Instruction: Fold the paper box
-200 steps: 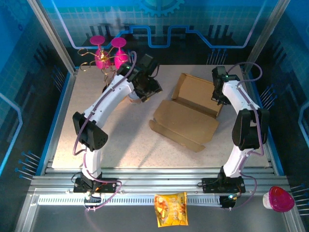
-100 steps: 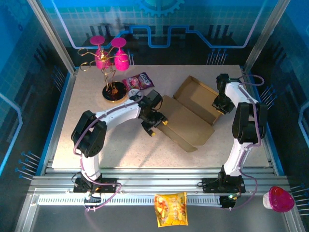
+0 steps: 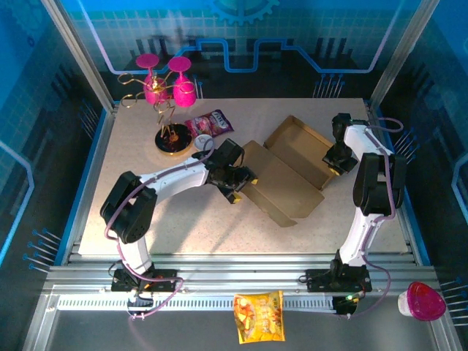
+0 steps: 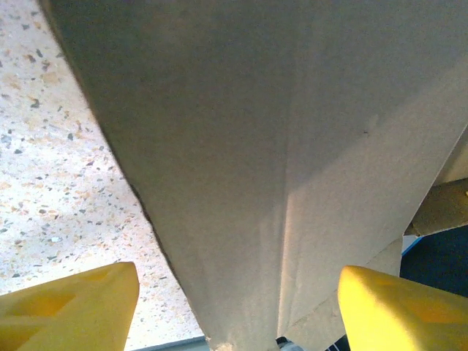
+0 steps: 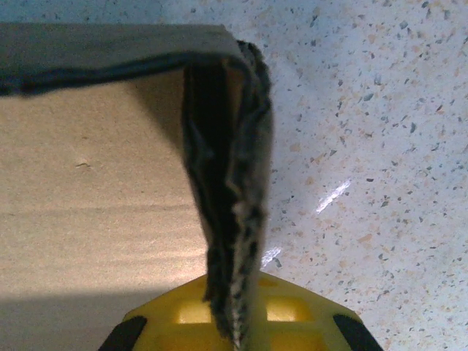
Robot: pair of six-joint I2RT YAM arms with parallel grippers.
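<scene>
speckled table (image 3: 131,212) inside a blue-walled cell. nearest, on the metal rail (image 3: 95,301) in front of the arm bases, lie a yellow bag (image 3: 257,316) and, far right, a pink cup (image 3: 423,301).

mid-table, right of centre, the box (image 3: 292,157) lies open and askew: flat lid panel on the near left, shallow tray on the far right. the left gripper (image 3: 241,189) is at the lid's left edge with its jaws spread. in the left wrist view its yellow fingers (image 4: 66,307) stand either side of the cardboard panel, with a gap on each side. the right gripper (image 3: 335,162) is clamped on the tray's right wall. its wrist view shows the frayed wall edge running down into the fingers (image 5: 292,314).

far left, a purple packet (image 3: 210,123) lies beside a gold stand (image 3: 173,140) with pink glasses (image 3: 167,88).
</scene>
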